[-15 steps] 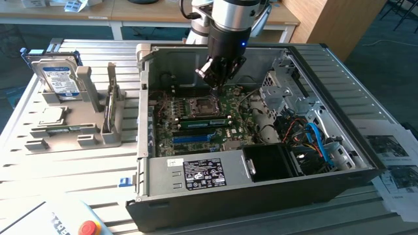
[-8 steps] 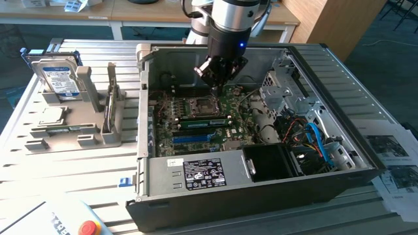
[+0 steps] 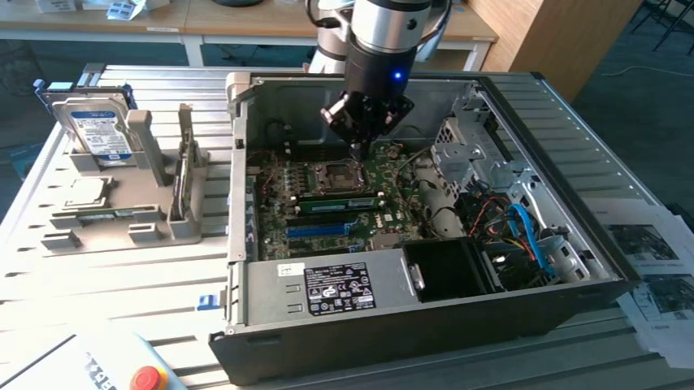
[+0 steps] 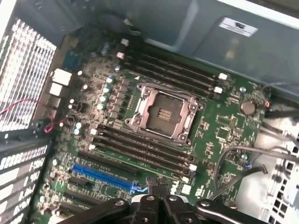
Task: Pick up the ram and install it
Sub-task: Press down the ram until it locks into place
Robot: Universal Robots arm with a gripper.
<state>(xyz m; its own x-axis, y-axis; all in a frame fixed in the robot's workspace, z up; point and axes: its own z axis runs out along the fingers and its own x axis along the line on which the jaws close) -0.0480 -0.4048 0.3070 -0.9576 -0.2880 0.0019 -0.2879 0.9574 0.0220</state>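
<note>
Closest to the wrist camera, the hand [image 4: 157, 187] has its two dark fingers pressed together, shut with nothing visible between them. It hangs inside the open computer case [image 3: 586, 244], over the green motherboard [image 4: 224, 135]. In the exterior view the hand [image 3: 362, 148] points down from the silver-and-black arm [image 3: 385, 41], tips near the board but apart from it.

Just beneath and ahead of the hand sits the empty CPU socket [image 3: 334, 175], with its metal frame. Beyond the socket from the hand, a thin green stick that looks like the ram [image 3: 341, 201] lies along the memory slots; whether it is fully seated cannot be told. The hand does not touch it. Next past it runs the long blue slot strip [image 3: 323, 230], which in the wrist view lies just beside the fingertips.

Further from the hand, at the case's near end, is the power supply [image 3: 325, 288] with its black label. Well off to the exterior view's left of the hand, on the slatted desk [image 3: 119, 276], a gray holder [image 3: 162, 223] carries a hard drive [image 3: 96, 130] standing upright.
</note>
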